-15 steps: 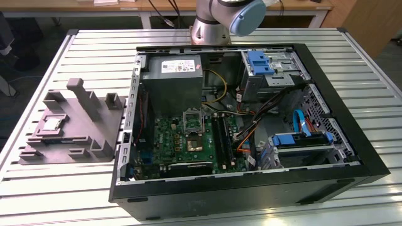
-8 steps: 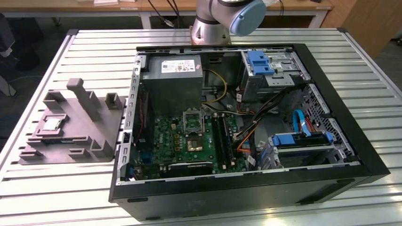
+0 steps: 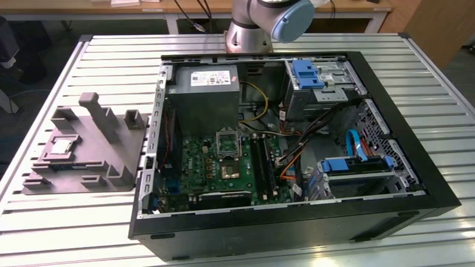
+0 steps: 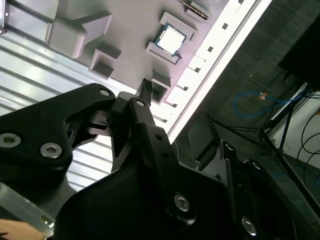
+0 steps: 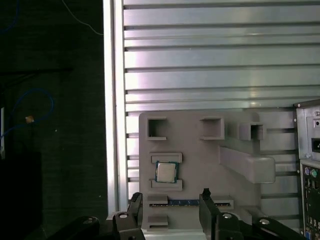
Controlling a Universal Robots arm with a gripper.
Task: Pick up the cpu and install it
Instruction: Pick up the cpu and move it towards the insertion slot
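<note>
on the grey tray [image 3: 111, 161] at the exterior view's left, the cpu [image 3: 61, 147] is sitting flat in a shallow square recess, silvery top up. the tray is resting on the slatted bench [image 3: 82, 222], just beside the open computer case [image 3: 415, 194]. in the first wrist view the end effector [image 5: 170, 196] is hanging over the tray, fingers [image 5: 205, 200] spread apart and gripping nothing; the cpu is lying clear of both. the green motherboard [image 3: 222, 167] is lying inside the case, well apart from the cpu.
</note>
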